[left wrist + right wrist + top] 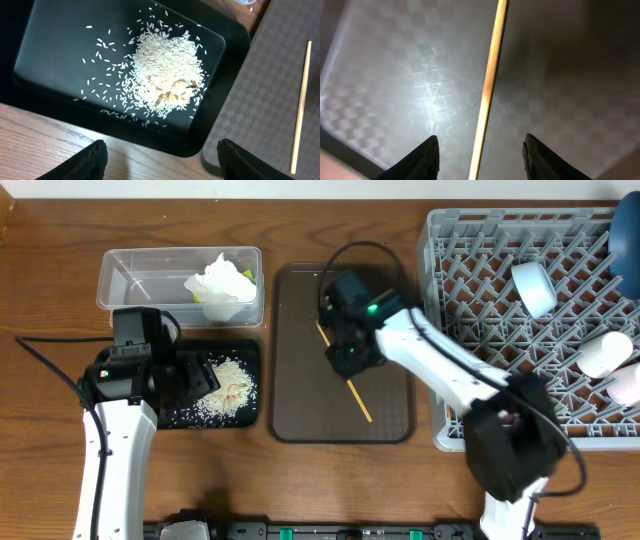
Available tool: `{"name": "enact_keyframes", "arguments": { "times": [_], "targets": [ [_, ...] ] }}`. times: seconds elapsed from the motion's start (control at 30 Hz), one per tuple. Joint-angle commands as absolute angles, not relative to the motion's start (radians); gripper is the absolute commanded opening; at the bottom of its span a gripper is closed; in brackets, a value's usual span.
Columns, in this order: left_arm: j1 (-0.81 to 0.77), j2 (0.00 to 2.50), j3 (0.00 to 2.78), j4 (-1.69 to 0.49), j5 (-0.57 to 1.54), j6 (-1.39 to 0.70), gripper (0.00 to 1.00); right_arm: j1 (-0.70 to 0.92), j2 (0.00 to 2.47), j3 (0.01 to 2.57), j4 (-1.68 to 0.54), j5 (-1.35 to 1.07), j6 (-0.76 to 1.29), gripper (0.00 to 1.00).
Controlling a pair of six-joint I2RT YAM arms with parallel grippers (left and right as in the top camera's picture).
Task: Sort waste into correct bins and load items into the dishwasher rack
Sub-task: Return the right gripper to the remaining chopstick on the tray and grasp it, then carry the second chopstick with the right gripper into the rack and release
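A wooden chopstick lies diagonally on the flat brown serving tray. My right gripper hovers over its middle, open, with a finger on each side of the stick in the right wrist view. My left gripper is open and empty at the near edge of the black tray, which holds a pile of rice scraps. The clear tub holds the crumpled white napkin. The grey dishwasher rack holds a pale cup, a white piece, a pinkish cup and the dark blue plate.
The brown tray sits between the black tray and the rack. The chopstick also shows at the right edge of the left wrist view. My right arm stretches across the rack's front left corner. Wooden tabletop lies in front.
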State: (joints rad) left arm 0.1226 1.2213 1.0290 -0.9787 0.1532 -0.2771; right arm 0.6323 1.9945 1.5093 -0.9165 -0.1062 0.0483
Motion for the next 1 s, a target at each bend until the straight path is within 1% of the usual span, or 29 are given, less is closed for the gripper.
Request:
{"name": "enact_keyframes", "arguments": {
  "times": [0.0, 0.17, 0.3, 0.37, 0.47, 0.53, 0.6, 0.8, 0.97],
  "targets": [
    [0.127, 1.221, 1.045, -0.984, 0.145, -0.275, 0.73, 0.663, 2.057, 1.517, -0.911, -0.057, 0.111, 0.52],
    [0.127, 1.221, 1.045, -0.983, 0.145, -0.275, 0.73, 0.672, 2.122, 1.517, -0.908, -0.056, 0.135, 0.5],
    [0.127, 1.221, 1.045, -0.984, 0.145, -0.275, 0.73, 0.673, 2.143, 1.517, -0.908, -0.048, 0.162, 0.43],
    [0.127, 1.221, 1.045, -0.983, 0.145, -0.275, 0.73, 0.672, 2.143, 1.517, -0.908, -0.017, 0.175, 0.33],
    [0.127, 1.221, 1.045, -0.984, 0.145, -0.275, 0.73, 0.671, 2.143, 1.517, -0.917, 0.031, 0.187, 0.16],
    [0.127, 1.221, 1.045, -0.984, 0.145, -0.275, 0.73, 0.668, 2.143, 1.517, -0.93, 0.049, 0.187, 0.07],
    [0.127, 1.221, 1.045, -0.984, 0.145, -0.275, 0.73, 0.662, 2.143, 1.517, -0.942, 0.063, 0.187, 0.01],
    [0.127, 1.221, 1.045, -0.984, 0.145, -0.275, 0.73, 0.635, 2.117, 1.53, -1.003, 0.064, 0.186, 0.01],
    [0.127, 1.221, 1.045, -0.983, 0.145, -0.275, 0.73, 0.595, 2.01, 1.559, -1.034, 0.064, 0.186, 0.01]
  ]
}}
